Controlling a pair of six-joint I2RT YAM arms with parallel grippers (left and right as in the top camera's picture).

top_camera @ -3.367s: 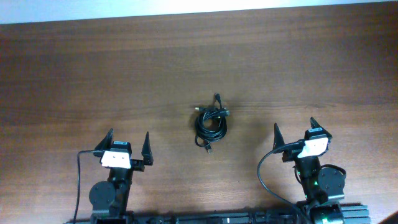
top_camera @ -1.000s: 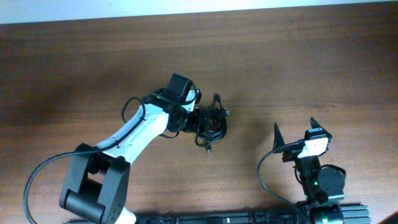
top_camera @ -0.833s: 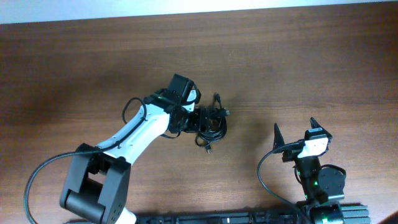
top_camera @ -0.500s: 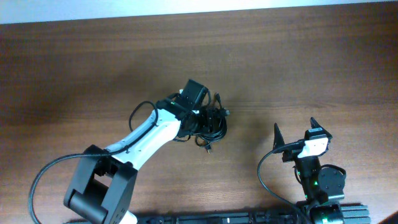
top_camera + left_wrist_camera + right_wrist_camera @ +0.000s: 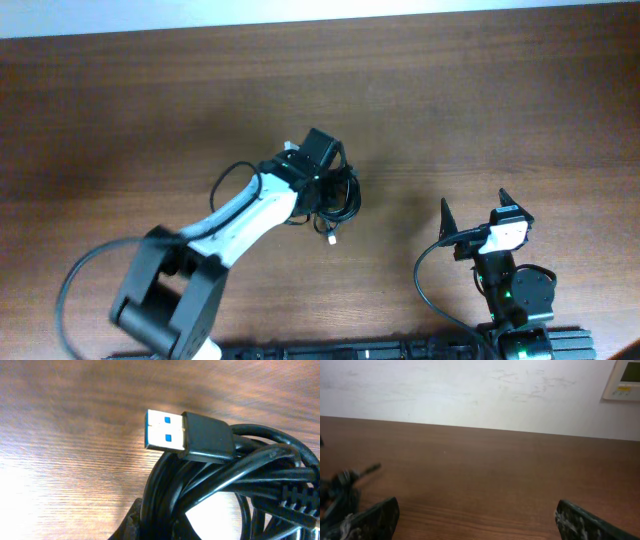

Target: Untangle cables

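Plainly, the cables [image 5: 343,203] lie as one tight black coil in the middle of the bench [image 5: 520,90], a blue-cored USB plug [image 5: 187,435] jutting from the loops. The left tool [image 5: 325,182] sits on the coil, its jaws shut; the right tool [image 5: 476,522] gapes wide, empty, well apart.

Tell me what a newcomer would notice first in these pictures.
First comes the USB plug with its blue insert, filling the left wrist view above a knot of black cables. Overhead, the white left arm reaches to that bundle in the middle of the table, while the right gripper sits open at the near right edge.
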